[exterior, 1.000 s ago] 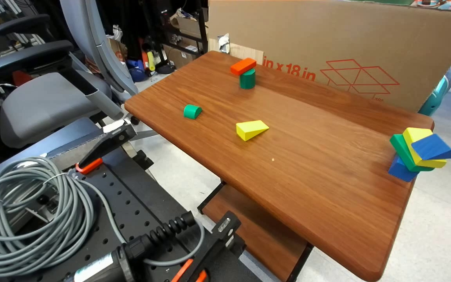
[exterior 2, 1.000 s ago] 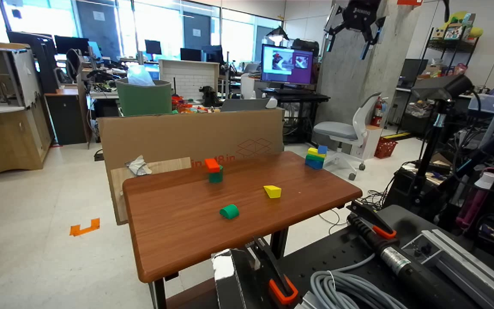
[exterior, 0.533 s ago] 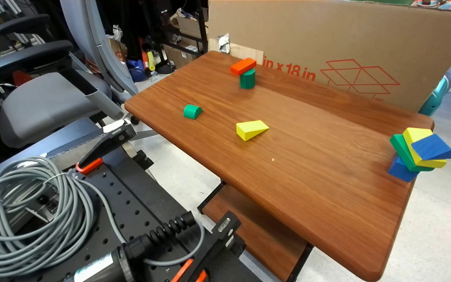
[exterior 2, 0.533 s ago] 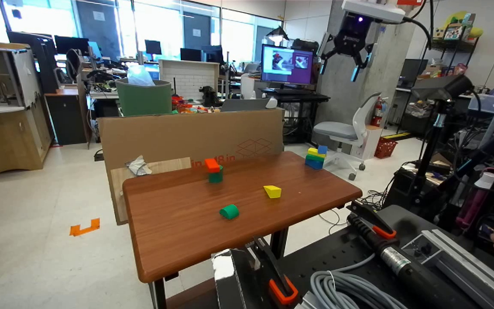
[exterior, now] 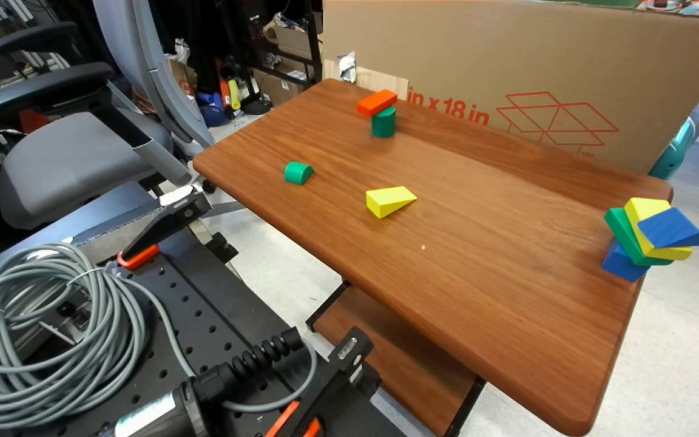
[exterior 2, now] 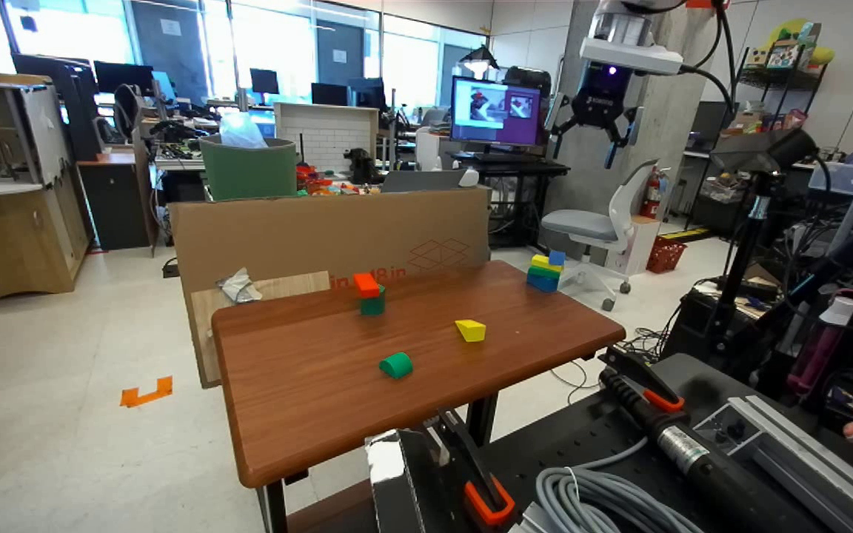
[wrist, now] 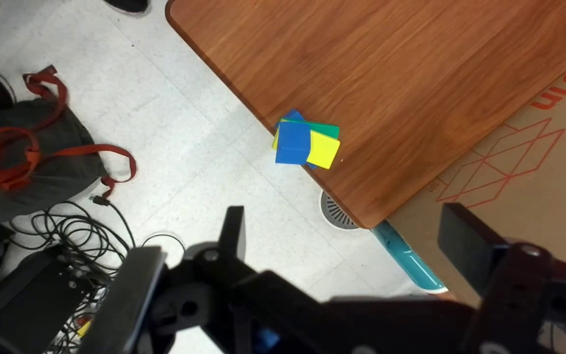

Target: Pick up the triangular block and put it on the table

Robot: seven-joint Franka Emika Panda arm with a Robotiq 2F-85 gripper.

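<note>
I've brought the claw [exterior 2: 583,154] lower over the last second; nothing on the worktop [exterior: 507,273] has moved, so I judge this the approach, grasp not yet made. The blue triangular block [wrist: 293,142] sits below the claw, atop a yellow block [wrist: 324,149]. The claw is spread wide, holding and touching nothing.

The blue, angular triangular block [wrist: 293,142] rests below the fingers [wrist: 234,231], well apart from them; the reddish-brown, wood-grained, round-cornered table [wrist: 410,98] lies farther below them.
</note>
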